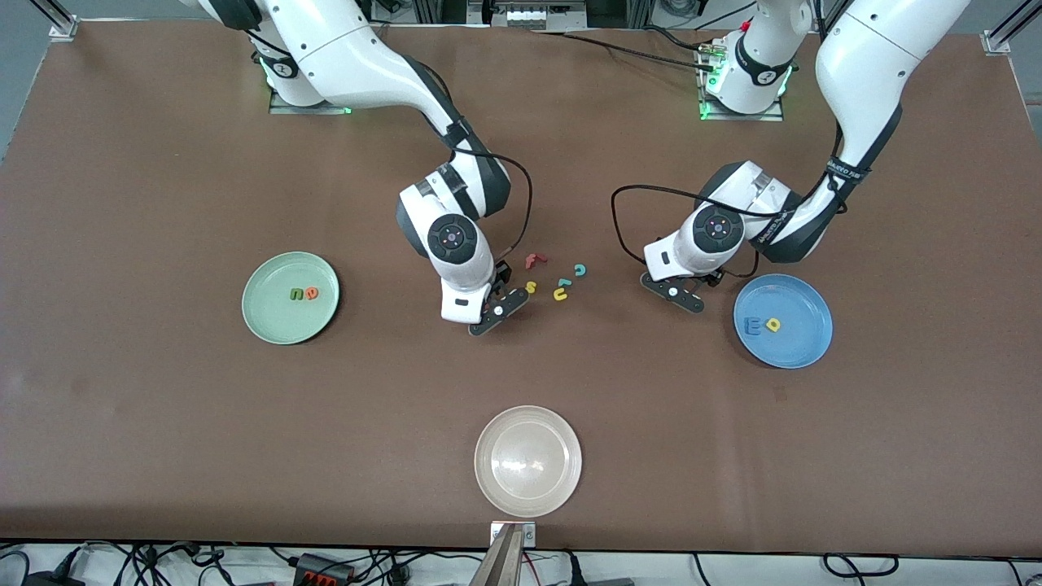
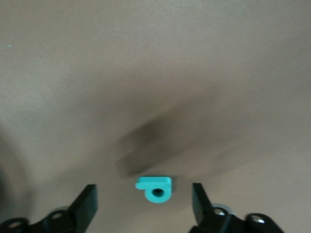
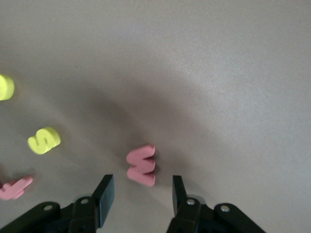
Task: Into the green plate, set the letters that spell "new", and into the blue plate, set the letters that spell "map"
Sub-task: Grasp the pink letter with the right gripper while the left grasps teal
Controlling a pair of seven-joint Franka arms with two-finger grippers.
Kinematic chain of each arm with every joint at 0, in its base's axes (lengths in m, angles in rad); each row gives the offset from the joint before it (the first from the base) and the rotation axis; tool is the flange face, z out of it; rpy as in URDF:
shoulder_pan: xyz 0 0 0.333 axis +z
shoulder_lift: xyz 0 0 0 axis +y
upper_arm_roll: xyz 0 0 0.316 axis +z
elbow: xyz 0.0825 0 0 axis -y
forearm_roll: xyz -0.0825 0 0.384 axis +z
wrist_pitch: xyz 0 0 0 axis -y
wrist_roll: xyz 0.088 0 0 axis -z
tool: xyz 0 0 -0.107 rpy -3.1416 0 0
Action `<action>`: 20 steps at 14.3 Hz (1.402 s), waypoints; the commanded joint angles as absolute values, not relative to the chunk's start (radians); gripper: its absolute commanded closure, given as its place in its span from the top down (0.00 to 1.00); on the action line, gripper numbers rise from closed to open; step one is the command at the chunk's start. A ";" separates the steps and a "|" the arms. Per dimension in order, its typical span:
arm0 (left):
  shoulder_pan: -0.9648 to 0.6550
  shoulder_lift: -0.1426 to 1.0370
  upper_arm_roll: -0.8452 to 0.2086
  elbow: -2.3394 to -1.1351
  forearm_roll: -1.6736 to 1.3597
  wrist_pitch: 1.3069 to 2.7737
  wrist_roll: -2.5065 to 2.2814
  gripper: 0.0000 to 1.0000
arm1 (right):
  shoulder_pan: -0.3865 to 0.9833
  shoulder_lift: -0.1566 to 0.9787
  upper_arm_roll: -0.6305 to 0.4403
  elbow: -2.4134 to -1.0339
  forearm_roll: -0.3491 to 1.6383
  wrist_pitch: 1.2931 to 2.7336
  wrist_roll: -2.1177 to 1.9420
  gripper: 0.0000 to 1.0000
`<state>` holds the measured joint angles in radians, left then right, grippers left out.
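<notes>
The green plate [image 1: 277, 321] holds a dark green "n" [image 1: 295, 294] and an orange "e" [image 1: 310, 294]. On the blue plate [image 1: 802, 346] lie a blue "E" [image 1: 755, 326] and a yellow letter [image 1: 773, 325]. My right gripper [image 1: 496, 313] [image 3: 141, 196] hangs low over the table, open, with the pink "w" [image 3: 142, 165] lying flat just ahead of its fingertips. My left gripper [image 1: 674, 293] [image 2: 144, 204] is low beside the blue plate, open, its fingers either side of a teal stemmed letter [image 2: 155, 188] that rests on the table. Both letters are hidden in the front view.
Loose letters lie mid-table between the grippers: a red "f" [image 1: 535, 260], a yellow "s" [image 1: 531, 286], a teal "c" [image 1: 580, 269], a yellow "u" [image 1: 560, 295]. A whitish-beige plate [image 1: 527, 460] sits near the table's front edge.
</notes>
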<state>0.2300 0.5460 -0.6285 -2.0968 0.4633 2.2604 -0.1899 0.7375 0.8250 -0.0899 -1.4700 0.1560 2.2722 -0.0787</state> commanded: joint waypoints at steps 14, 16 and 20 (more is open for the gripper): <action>0.233 0.572 -0.637 -2.129 0.497 2.305 -0.212 0.47 | 0.743 0.850 -0.098 -1.447 0.156 2.296 -0.089 0.18; 0.233 0.581 -0.637 -2.125 0.497 2.307 -0.212 0.42 | 0.683 0.819 -0.113 -1.454 0.153 2.254 -0.094 0.18; 0.235 0.581 -0.637 -2.122 0.497 2.307 -0.212 0.20 | 0.603 0.726 -0.243 -1.468 0.146 1.953 -0.100 0.18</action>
<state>0.2334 0.5687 -0.6303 -2.1223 0.4724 2.2845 -0.1935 0.6326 0.7901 -0.1871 -1.4440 0.1523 2.0656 -0.0841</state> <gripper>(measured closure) 0.648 0.731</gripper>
